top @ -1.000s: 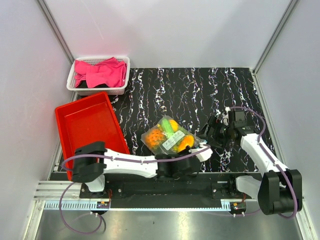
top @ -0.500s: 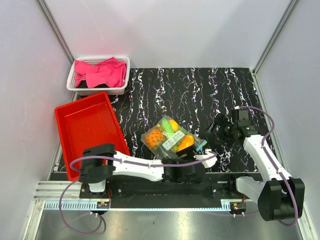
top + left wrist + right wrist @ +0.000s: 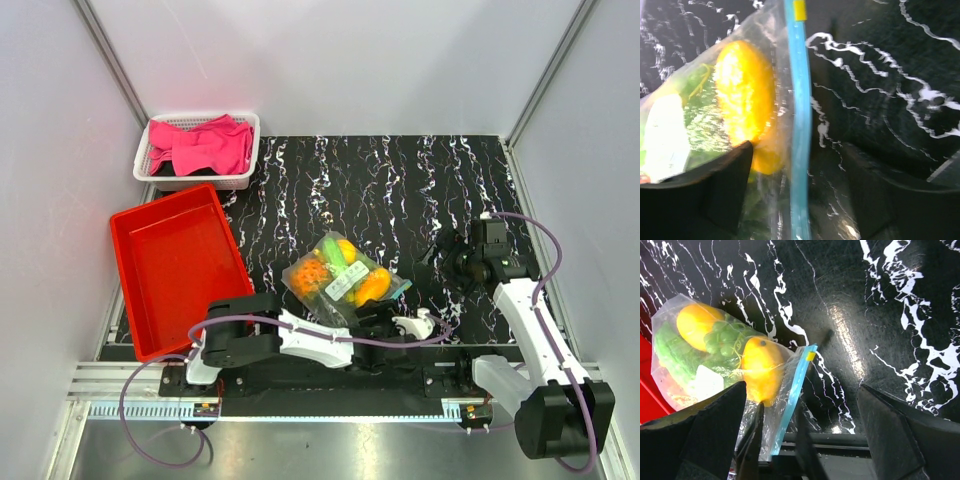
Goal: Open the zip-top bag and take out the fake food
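Flat on the tabletop point(image 3: 400, 180), right at the left pincer point(image 3: 799, 150) — zip-top bag point(image 3: 340, 275), blue zip strip point(image 3: 800, 95) running between the spread jaws. Right pincer point(image 3: 802, 386) spread wide, apart to the right. Clear, crinkly; holds fake food point(image 3: 372, 286) — yellow-orange, green, bumpy orange. Pink cloth point(image 3: 205, 145) in white basket point(image 3: 197, 182); red tray point(image 3: 135, 290) at left.

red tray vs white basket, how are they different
The red tray is larger with solid walls; the white basket is smaller with slotted walls. The red tray holds nothing visible; the white basket holds pink cloth. Both are rectangular, open-topped and sit on the left.
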Tool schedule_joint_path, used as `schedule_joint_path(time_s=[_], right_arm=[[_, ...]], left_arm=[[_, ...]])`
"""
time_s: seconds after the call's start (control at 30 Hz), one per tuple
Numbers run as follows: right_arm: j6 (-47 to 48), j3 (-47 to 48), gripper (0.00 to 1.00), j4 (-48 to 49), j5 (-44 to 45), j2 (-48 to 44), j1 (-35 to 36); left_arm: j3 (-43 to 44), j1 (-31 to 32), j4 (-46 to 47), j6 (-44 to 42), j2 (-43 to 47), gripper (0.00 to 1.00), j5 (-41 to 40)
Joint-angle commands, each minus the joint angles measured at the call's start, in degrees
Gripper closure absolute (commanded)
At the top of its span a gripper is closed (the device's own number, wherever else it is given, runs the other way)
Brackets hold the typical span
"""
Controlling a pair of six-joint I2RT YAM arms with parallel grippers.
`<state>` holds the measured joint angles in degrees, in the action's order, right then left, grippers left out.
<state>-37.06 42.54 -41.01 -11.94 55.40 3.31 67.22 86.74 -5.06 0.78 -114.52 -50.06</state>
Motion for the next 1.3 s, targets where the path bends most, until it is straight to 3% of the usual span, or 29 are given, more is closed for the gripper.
schedule_joint_path(time_s=[0.0,0.07,0.1,0.17,0.2,0.23,0.67,0.97,1.27], right_arm=[[1.11,1.23,0.00,0.84,-2.73,-0.20,-0.24],[1.20,0.44,0.00,1.46,-5.01,-0.03,-0.24],[1.37,0.35,0.00,1.90,-5.71,0.06,-0.24],[2.07,0.35,0.00,1.99,-7.47,0.41,-0.32],[2.34,0.26,0.00,2.08,-8.00,0.41,-0.24],[2.95,0.08,0.00,2.08,-9.22,0.24,-0.32],[4.72,0.08,0.00,5.24,-14.69,-4.07,-0.24],[-3.63,4.04,0.00,5.86,-23.03,-1.61,-0.32],[1.63,8.16,0.00,11.48,-23.92,-1.87,-0.32]], left_arm=[[2.13,-1.48,1.90,0.19,0.08,0.50,-6.89],[2.21,-1.66,2.07,-0.77,0.44,0.62,-7.41],[2.65,-1.66,1.81,-2.08,0.96,0.72,-7.50],[3.18,-1.66,0.93,-2.97,1.75,0.80,-6.63],[3.70,-1.66,-0.12,-2.97,2.54,0.95,-6.63],[3.97,-1.66,-0.73,-2.89,3.07,1.00,-6.45],[5.29,-3.59,-13.65,4.41,19.57,1.00,9.80],[-1.47,-9.74,-12.87,4.85,35.41,1.00,21.13],[-3.76,-17.11,-12.60,6.43,43.94,1.00,34.67]])
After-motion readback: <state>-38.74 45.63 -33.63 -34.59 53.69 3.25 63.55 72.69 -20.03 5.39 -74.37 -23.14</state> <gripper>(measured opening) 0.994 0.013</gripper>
